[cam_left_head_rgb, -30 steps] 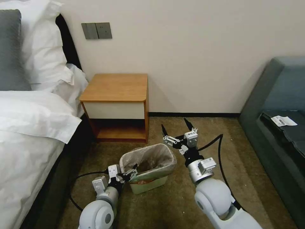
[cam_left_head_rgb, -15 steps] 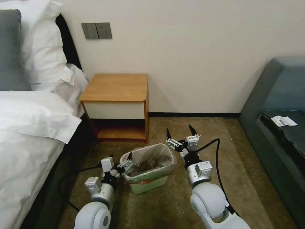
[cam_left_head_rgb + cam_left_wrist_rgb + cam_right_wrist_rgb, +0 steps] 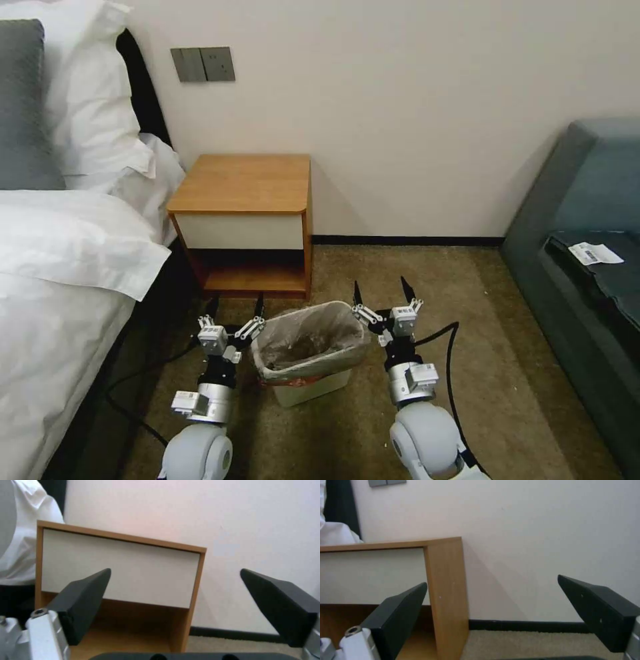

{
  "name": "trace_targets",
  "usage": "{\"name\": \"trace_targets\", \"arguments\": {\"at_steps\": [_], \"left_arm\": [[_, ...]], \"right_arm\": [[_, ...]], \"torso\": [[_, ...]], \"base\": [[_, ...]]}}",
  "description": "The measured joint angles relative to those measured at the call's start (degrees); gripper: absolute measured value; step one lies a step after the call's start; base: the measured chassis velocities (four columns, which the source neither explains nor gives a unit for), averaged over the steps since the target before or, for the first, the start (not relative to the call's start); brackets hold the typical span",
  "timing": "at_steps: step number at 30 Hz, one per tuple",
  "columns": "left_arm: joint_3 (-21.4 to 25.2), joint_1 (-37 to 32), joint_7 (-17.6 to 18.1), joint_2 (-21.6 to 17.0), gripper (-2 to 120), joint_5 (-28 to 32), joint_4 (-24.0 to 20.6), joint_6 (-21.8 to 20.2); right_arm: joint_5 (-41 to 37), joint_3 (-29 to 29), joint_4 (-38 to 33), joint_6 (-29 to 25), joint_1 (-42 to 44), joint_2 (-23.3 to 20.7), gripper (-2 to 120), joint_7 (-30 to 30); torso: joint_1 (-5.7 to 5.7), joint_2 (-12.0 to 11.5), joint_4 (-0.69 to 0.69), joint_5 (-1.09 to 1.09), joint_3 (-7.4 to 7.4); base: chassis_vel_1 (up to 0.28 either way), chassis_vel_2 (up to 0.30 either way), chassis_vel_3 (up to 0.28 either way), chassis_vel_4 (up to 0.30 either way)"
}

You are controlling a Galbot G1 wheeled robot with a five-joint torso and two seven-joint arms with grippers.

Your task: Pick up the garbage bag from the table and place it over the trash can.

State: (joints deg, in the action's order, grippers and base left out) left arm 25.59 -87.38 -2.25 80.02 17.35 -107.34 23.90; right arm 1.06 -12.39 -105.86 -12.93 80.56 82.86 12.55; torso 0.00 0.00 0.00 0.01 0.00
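Garbage bag lining trash can (floor)

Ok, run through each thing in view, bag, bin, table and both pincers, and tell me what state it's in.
bag: lining the bin, rim folded over the bin's edge.
bin: upright on the carpet, lined.
table: top bare, lower shelf bare.
left pincer: open, holding nothing, beside the bin's left side.
right pincer: open, holding nothing, beside the bin's right side.

Hotel-type bedrm: bed w/ white pillows, nightstand, carpet, sofa.
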Motion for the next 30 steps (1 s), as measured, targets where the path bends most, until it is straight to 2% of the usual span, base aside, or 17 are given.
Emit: {"name": "trace_targets", "arguments": {"at_steps": [5, 30], "left_arm": [[0.01, 0.09, 0.1, 0.25, 86, 0.12, 0.28, 0.03], [-0.01, 0.11, 0.45, 0.27, 86, 0.3, 0.28, -0.52]], "right_arm": [[0.18, -0.26, 0.59, -0.68, 0.0, 0.39, 100, -0.3], [0.05, -0.2, 0.45, -0.49, -0.09, 0.26, 100, -0.34]], "torso": [[0.0, 0.0, 0.0, -0.01, 0.0], [0.0, 0.0, 0.0, -0.01, 0.0]], "base": [[0.0, 0.0, 0.0, 0.0], [0.0, 0.0, 0.0, 0.0]]}}
